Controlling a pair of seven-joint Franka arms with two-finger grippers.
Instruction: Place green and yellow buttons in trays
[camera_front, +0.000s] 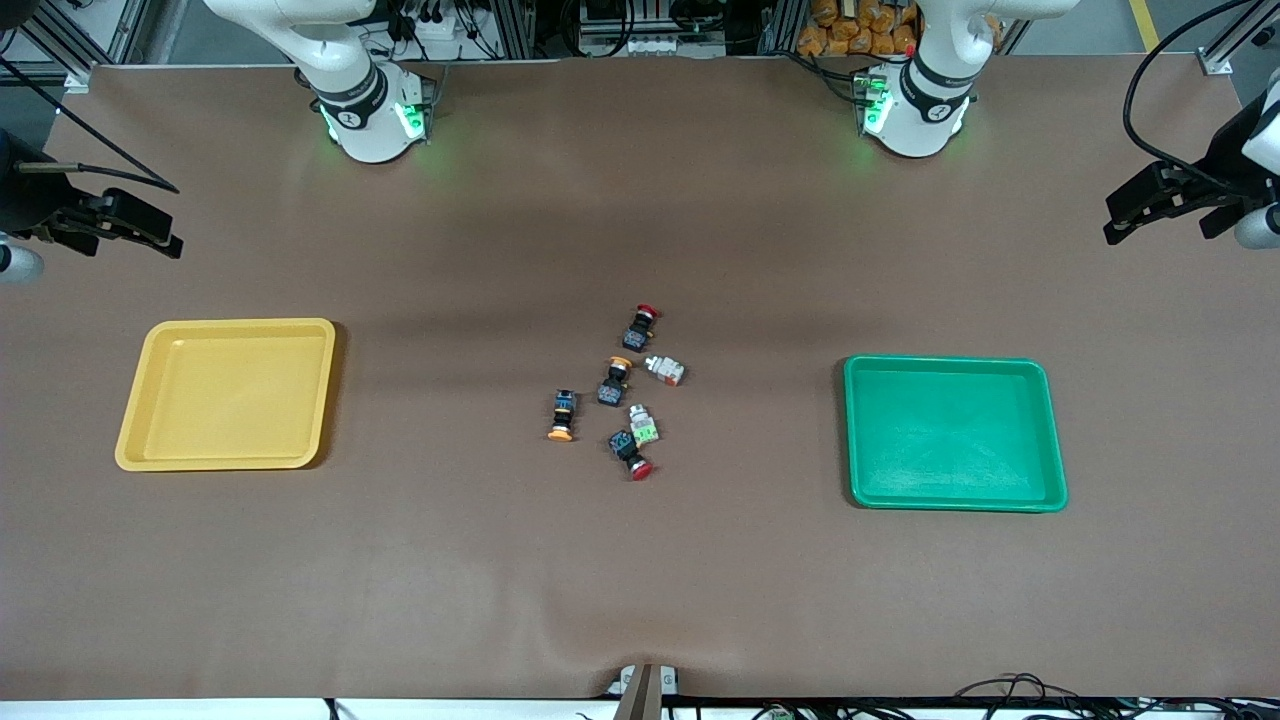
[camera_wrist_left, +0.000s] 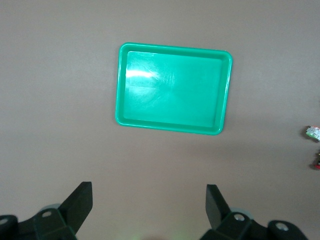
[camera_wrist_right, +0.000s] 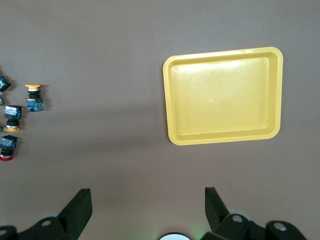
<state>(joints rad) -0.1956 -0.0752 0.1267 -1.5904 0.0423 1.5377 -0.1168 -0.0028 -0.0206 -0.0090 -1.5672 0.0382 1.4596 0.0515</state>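
Cluster of six switches sits mid-desk between the trays, well apart from both. Yellow tray (camera_front: 230, 395) is at the right arm's end, green tray (camera_front: 950, 435) at the left arm's end, and neither has anything in it. Right gripper (camera_wrist_right: 148, 205) hangs over bare desk near the yellow tray with its jaws spread wide and holding nothing. Left gripper (camera_wrist_left: 148, 200) is the same over its end, near the green tray: wide open, nothing held. So no button is between any jaws yet. Key relation: first yellow-cap button (camera_front: 562, 415) is the cluster's outlier toward the right arm's end. Its long axis runs toward the front camera, cap at the nearer end. My call is that the right arm takes it, with the jaws closing across the body. Second yellow-cap button (camera_front: 615, 382) lies just beside the whitish button with the orange-red block (camera_front: 665, 370). Green-block button (camera_front: 642, 425) is on the side toward the left arm, so likely that arm's pick. It lies close against a red-cap switch (camera_front: 632, 455), a clash risk for the jaws. Other red-cap switch (camera_front: 640, 328), farthest from the front camera, is not part of the job.
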